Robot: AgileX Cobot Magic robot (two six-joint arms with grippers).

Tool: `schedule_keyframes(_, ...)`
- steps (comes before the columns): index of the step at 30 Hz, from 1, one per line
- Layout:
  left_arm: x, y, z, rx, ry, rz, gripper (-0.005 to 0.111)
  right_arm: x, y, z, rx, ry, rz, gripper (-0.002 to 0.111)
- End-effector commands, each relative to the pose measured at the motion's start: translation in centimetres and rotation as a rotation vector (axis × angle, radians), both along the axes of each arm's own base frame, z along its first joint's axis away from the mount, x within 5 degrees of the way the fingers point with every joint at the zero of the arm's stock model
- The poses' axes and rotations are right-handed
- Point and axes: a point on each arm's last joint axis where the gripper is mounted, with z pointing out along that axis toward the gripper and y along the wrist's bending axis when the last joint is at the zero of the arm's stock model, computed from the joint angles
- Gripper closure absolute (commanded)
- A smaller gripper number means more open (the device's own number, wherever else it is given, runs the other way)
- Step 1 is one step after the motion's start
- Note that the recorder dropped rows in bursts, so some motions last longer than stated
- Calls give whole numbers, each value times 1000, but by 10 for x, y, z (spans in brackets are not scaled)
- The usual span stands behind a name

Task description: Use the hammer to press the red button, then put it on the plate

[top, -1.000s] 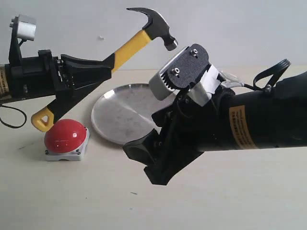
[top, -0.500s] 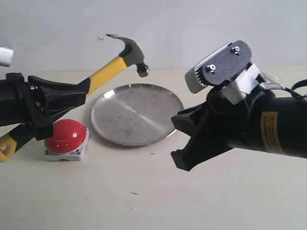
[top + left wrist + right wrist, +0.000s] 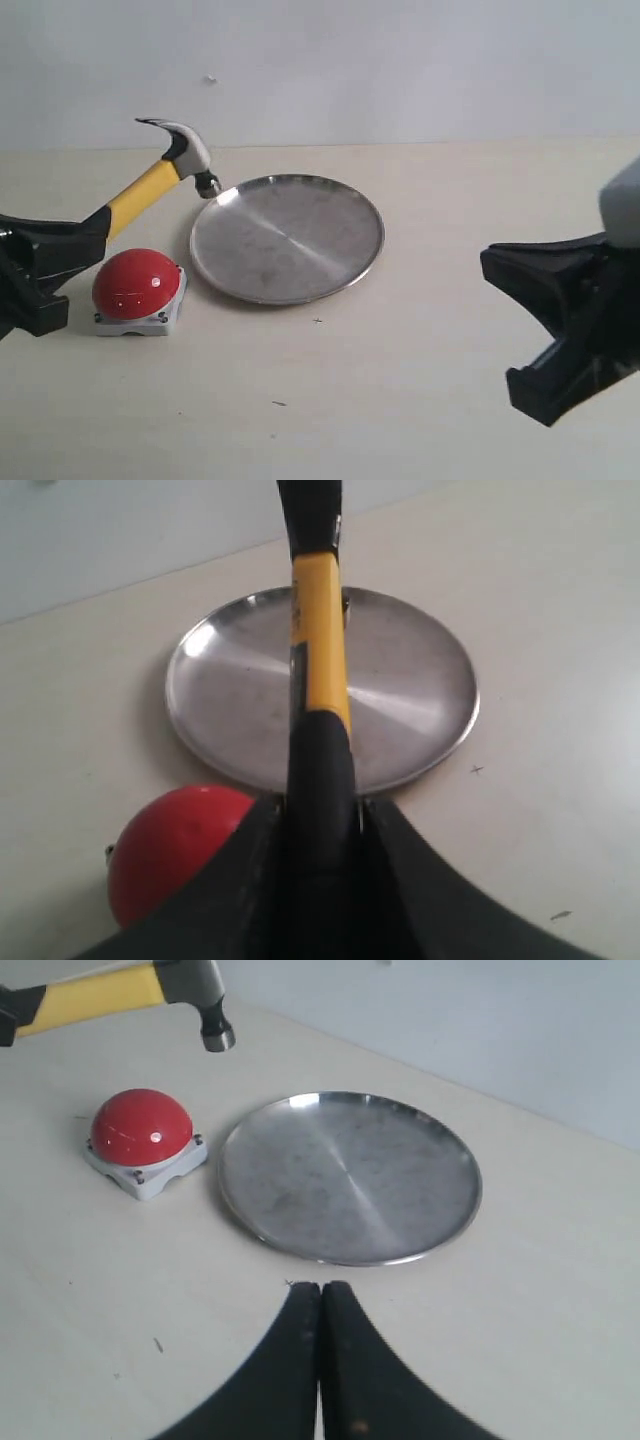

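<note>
Holding what is the left gripper (image 3: 320, 822) seen, and where?

Reply: The hammer (image 3: 150, 188) is clamped by its black handle between partly closed jaws, clear of the table (image 3: 400, 400). In the exterior view its long axis is laid from 8 o'clock at the grip to 2 o'clock at the head. The head is hung beside the 10 o'clock rim of the plate (image 3: 300, 240), not over the dome.

Query: And the red button (image 3: 137, 283)?

Reply: It is found at 7 o'clock from the head, below the handle in that view and just beside the left gripper. A swing of the head down toward 7 o'clock is judged to be called for. The right gripper (image 3: 320, 1295) is shown pinched shut on nothing, well apart at the plate's 4 o'clock, so the left arm is the nearer.
</note>
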Motion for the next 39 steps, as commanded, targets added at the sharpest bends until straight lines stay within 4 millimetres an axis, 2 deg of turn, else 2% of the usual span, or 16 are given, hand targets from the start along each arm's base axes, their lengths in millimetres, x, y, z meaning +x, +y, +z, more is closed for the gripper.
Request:
schedule_keyframes(1,-8,3,1,-34,4,43,107,-16,-15,4,60,-62,-10,108)
schedule_keyframes(7,-16,10,-12,-12,64,111,107,-32,-29,-2,106,-113,-8,108)
schedule_keyframes(12,-19,14,-20,21,98,139,107,-36,-34,-6,132,-107,-18,108)
schedule_keyframes(17,-23,14,-13,37,41,123,107,-37,-34,-9,126,-101,-18,108)
schedule_keyframes(20,-27,22,-7,84,18,196,107,-37,-34,-9,124,-103,-18,108)
schedule_keyframes(24,-41,28,0,71,-35,241,107,-37,-34,-9,124,-103,-18,108)
schedule_keyframes(29,-54,32,-1,49,-56,276,107,-37,-34,-9,124,-103,-18,108)
schedule_keyframes(39,-50,31,-8,59,-7,277,107,-37,-34,-9,124,-103,-18,108)
